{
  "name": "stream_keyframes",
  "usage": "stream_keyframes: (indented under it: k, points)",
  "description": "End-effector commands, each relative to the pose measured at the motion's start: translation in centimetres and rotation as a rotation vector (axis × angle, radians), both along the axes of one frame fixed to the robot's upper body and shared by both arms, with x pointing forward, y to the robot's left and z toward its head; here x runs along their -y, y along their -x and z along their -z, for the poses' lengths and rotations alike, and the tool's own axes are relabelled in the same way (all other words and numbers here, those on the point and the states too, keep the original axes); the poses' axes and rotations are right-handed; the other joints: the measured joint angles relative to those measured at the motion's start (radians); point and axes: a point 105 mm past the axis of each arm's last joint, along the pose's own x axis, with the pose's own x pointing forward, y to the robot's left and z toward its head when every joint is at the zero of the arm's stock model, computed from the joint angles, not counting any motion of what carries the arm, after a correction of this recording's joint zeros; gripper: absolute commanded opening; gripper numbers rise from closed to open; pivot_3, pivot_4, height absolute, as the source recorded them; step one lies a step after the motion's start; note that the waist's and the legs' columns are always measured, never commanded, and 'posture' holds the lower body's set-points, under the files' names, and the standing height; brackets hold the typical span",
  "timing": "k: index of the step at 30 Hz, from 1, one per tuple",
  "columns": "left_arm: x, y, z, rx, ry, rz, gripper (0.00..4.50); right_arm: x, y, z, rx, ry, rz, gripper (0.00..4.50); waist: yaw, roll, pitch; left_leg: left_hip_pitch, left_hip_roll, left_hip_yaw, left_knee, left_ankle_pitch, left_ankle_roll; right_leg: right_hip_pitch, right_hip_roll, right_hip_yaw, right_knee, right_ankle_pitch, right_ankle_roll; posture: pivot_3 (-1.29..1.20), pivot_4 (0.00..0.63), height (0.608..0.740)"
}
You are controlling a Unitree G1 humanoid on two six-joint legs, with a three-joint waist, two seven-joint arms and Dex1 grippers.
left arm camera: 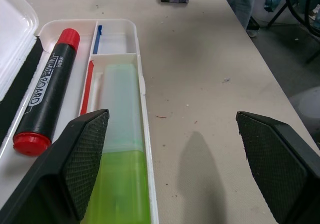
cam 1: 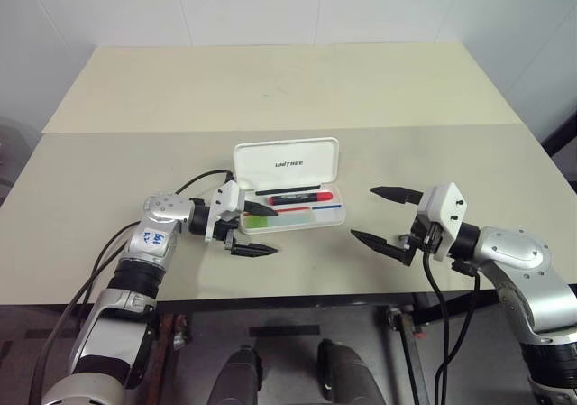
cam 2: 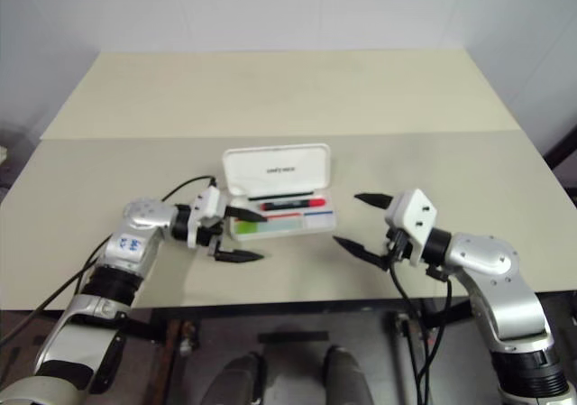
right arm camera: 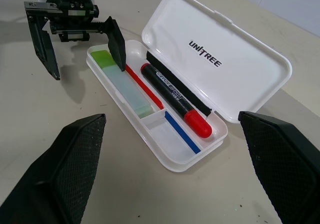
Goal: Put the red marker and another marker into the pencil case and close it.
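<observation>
1. Black-fingered grippers sit nearest, two in all; the left gripper [cam 1: 244,232] stands wide with nothing in it, one finger over the case's left end, the other out over the table [cam 1: 108,161]; the right gripper [cam 1: 385,217] is spread wide too, holding nothing, a little apart from the case's right end.
2. White plastic lies between them: one case [right arm camera: 175,167], open, its tray long axis running left to right across the table, its lid [cam 1: 287,163] hinged up on the far side.
3. Inside lie two markers along that axis; the red marker [right arm camera: 172,98] by the hinge, the green marker [right arm camera: 120,80] in the near compartment.
4. My judgement: both markers are in, so only closing is left; the lid must swing toward the robot, and the left gripper is nearer but its finger hangs in the lid's path.
</observation>
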Motion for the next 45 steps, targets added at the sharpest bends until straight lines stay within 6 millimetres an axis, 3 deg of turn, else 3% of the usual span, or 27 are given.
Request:
stream_keyframes:
  k: [1, 10, 15, 21, 28, 36, 39, 45]
  points:
    - [-0.2, 0.2, -2.0, 0.085, 0.054, 0.018, 4.32, -0.2, -0.2, -0.5, 0.024, 0.005, 0.031, 4.50, 0.000, 0.000, 0.000, 0.000, 0.000, 0.000, 0.000, 0.000, 0.000, 0.000, 0.000, 0.000, 0.000, 0.000, 0.000, 0.00, 0.150, 0.740]
    - [-0.9, 1.0, -3.8, 0.123, 0.105, 0.037, 4.32, 0.9, -1.0, 1.5, -0.083, -0.057, 0.250, 4.50, 0.000, 0.000, 0.000, 0.000, 0.000, -0.001, -0.001, 0.000, 0.000, 0.000, 0.000, 0.000, 0.000, 0.000, -0.001, 0.00, 0.150, 0.740]
    - [-2.7, 1.6, -5.1, 0.162, 0.105, -0.002, 4.32, 2.3, -0.9, 3.5, -0.115, -0.117, 0.497, 4.50, 0.000, 0.000, 0.000, -0.001, 0.001, -0.002, -0.002, 0.000, 0.000, -0.001, 0.000, -0.001, 0.000, -0.001, -0.002, 0.00, 0.150, 0.740]
    - [-4.1, 1.3, -5.7, 0.181, 0.119, -0.083, 4.32, 4.0, -0.2, 4.5, -0.103, -0.140, 0.674, 4.50, 0.000, 0.000, 0.000, 0.000, 0.000, -0.001, -0.001, 0.000, 0.000, 0.000, -0.001, -0.001, 0.000, -0.001, -0.002, 0.00, 0.150, 0.740]
    - [-4.1, 1.3, -5.4, 0.173, 0.131, -0.098, 4.32, 5.1, 0.3, 5.1, -0.100, -0.181, 0.768, 4.50, 0.000, 0.000, 0.000, 0.000, 0.000, -0.001, -0.001, 0.000, 0.000, 0.000, -0.001, -0.001, 0.000, -0.001, -0.002, 0.00, 0.150, 0.740]
    - [-3.9, 0.9, -5.8, 0.180, 0.129, -0.087, 4.32, 5.1, 1.5, 7.5, -0.225, -0.222, 0.849, 4.50, -0.001, 0.000, 0.000, 0.000, 0.001, -0.002, -0.002, 0.000, 0.000, -0.001, 0.000, -0.002, 0.001, -0.001, -0.002, 0.00, 0.150, 0.740]
    - [-3.9, 0.9, -6.0, 0.184, 0.127, -0.085, 4.38, 4.7, 2.1, 8.4, -0.269, -0.239, 0.855, 3.85, -0.001, 0.000, 0.000, 0.000, 0.001, -0.001, -0.001, 0.000, 0.000, 0.000, 0.000, -0.001, 0.000, -0.001, -0.002, 0.00, 0.150, 0.740]
    - [-3.9, 0.8, -6.1, 0.187, 0.122, -0.080, 4.38, 3.7, 2.1, 8.1, -0.259, -0.265, 0.815, 1.58, 0.000, 0.000, 0.000, 0.000, 0.001, -0.002, -0.002, 0.000, 0.000, 0.000, 0.000, -0.002, 0.000, -0.002, -0.003, 0.00, 0.150, 0.740]
